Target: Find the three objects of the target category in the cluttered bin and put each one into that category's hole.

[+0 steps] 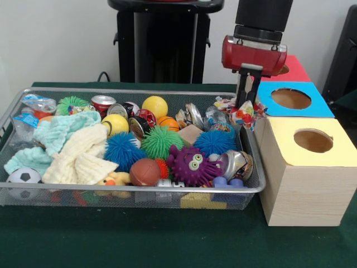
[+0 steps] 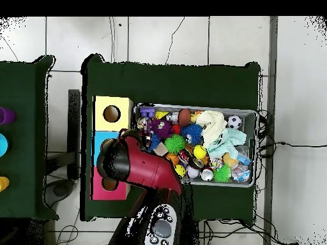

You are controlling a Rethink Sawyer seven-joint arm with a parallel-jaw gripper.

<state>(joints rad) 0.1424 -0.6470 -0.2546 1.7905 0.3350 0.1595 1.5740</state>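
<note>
Holding: we see the gripper (image 1: pixel 246 110) clamped on a crinkly multicoloured packet (image 1: pixel 245 115), lifted at the basket's (image 1: pixel 139 91) corner nearest the boxes.
Reason: we judge it is being carried toward the blue box (image 1: pixel 294 99) beside the basket.
Hidden: the arm covers the packet from overhead; its contents are unreadable.

A plain room with a table under green cloth

We see a pale wall (image 1: pixel 67 39) behind the table (image 1: pixel 139 240), which has a dark green cloth. From above, the floor (image 2: pixel 191 38) has light tiles with dark joints, and thin cables (image 2: pixel 290 145) lie on it.
</note>
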